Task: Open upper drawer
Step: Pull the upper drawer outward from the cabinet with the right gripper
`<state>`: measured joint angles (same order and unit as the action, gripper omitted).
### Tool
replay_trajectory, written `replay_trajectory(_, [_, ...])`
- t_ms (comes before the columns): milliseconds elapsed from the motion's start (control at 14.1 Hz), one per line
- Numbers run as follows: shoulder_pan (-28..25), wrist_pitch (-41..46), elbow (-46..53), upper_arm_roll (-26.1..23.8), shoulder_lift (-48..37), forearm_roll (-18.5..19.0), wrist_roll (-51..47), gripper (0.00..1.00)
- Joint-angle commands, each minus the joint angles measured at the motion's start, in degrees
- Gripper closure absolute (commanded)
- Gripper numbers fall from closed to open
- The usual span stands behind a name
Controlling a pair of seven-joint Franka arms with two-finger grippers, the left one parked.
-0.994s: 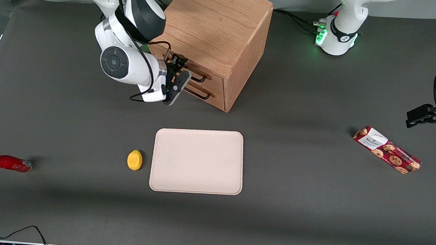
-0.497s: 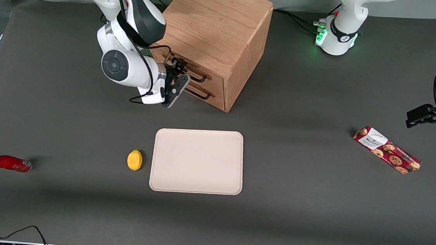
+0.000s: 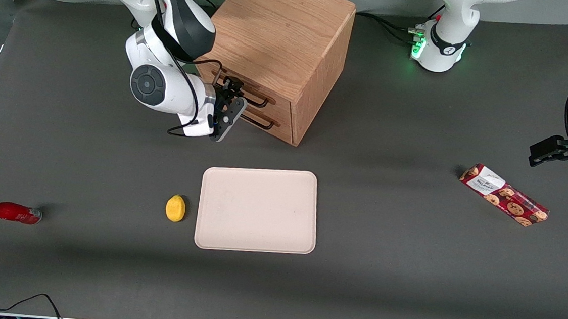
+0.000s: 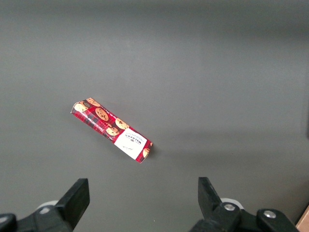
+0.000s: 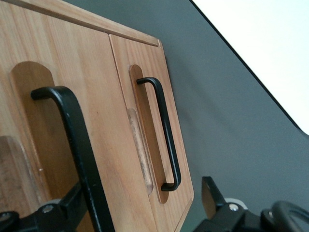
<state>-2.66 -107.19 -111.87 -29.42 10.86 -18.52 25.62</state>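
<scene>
A dark grey table [image 3: 405,291] carried, in turn, a red bottle [image 3: 8,211], a yellow lemon [image 3: 175,208], a pale tray [image 3: 257,209] and a biscuit packet [image 3: 503,194]. The upper drawer [image 3: 261,93], light oak with a thin black wire handle [image 5: 77,150], sat shut in the cabinet [image 3: 283,43]. The gripper [image 3: 226,91] stood open, fingers [image 5: 212,193] straddling that handle.

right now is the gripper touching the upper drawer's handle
Cannot tell. In the right wrist view the gripper straddles the upper drawer's handle, fingers spread, but no view shows contact or a gap plainly.
</scene>
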Motion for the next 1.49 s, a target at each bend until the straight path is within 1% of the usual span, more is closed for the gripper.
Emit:
replay_trajectory(0, [0.5, -1.6, -0.2, 0.5, 0.5, 1.2, 1.7, 0.0])
replay_trajectory(71, [0.4, -1.8, 0.0, 1.7, 0.8, 1.9, 1.9, 0.0])
replay_trajectory(213, [0.4, -2.5, 0.5, 1.9, 1.4, 4.1, 1.9, 0.0])
replay_trajectory(426, [0.4, -2.8, 1.5, 2.9, 2.8, 4.9, 1.8, 0.0])
replay_trajectory(568, [0.5, -2.8, 3.0, 3.4, 4.2, 6.9, 1.8, 0.0])
replay_trajectory(710, [0.4, -2.8, 4.1, 5.3, 5.0, 7.2, 2.9, 0.0])
replay_trajectory(1136, [0.4, -0.5, 7.0, 7.9, 5.9, 7.3, 4.6, 0.0])
replay_trajectory(1420, [0.4, -0.3, 8.1, 10.4, 6.1, 7.2, 8.8, 0.0])
